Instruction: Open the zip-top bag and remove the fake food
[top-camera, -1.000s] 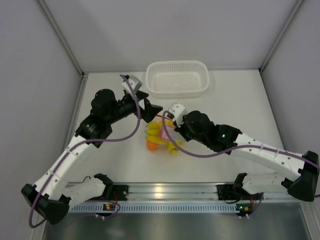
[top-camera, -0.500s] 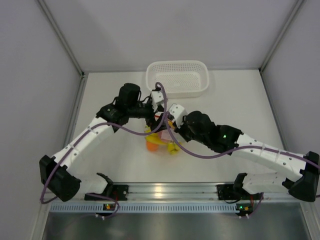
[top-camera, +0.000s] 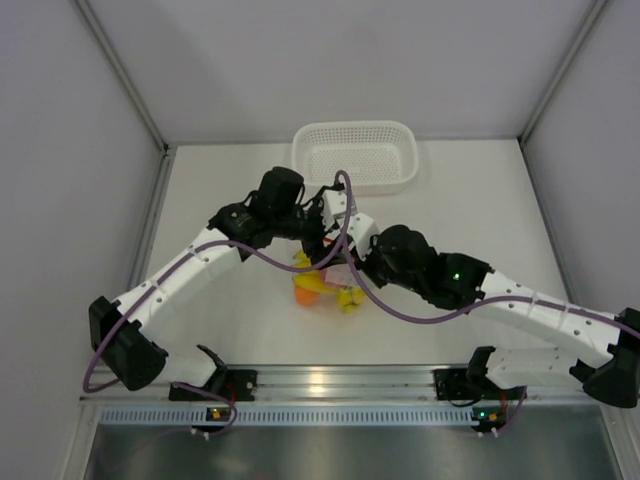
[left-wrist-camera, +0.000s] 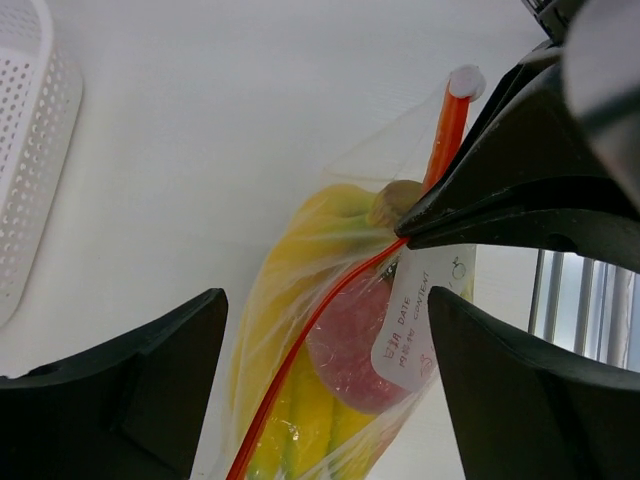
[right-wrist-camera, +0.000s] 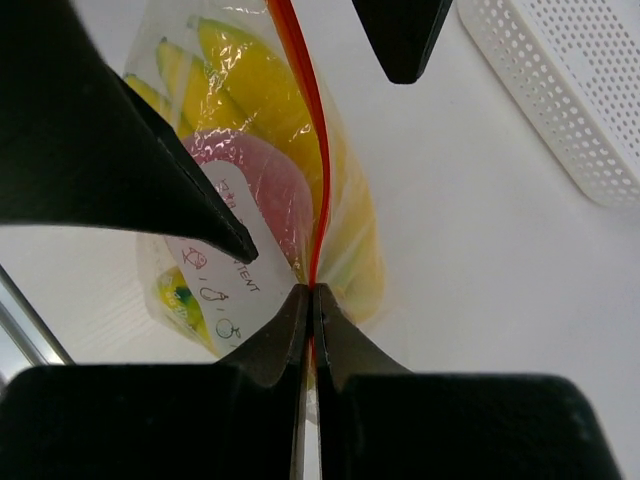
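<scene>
The zip-top bag (top-camera: 322, 278) lies mid-table, clear and crinkly, with an orange-red zip strip (left-wrist-camera: 300, 350). Inside it are yellow bananas (left-wrist-camera: 300, 250), a pink peach (left-wrist-camera: 350, 340) and an orange fruit (top-camera: 305, 291). My right gripper (right-wrist-camera: 313, 290) is shut on the zip strip; in the top view it (top-camera: 346, 264) is at the bag's right end. My left gripper (left-wrist-camera: 326, 296) is open, with one finger on each side of the bag, not touching it. In the top view it (top-camera: 322, 243) is just above the bag. A white label (left-wrist-camera: 420, 310) is on the bag.
A white perforated basket (top-camera: 355, 157) stands at the back of the table, just beyond the left wrist; it also shows in the left wrist view (left-wrist-camera: 30, 150) and the right wrist view (right-wrist-camera: 570, 100). Grey walls close in both sides. A metal rail (top-camera: 330, 380) runs along the near edge.
My left arm has moved a little right and down over the bag, its open fingers now straddling it. My right gripper has kept its hold with little movement.
</scene>
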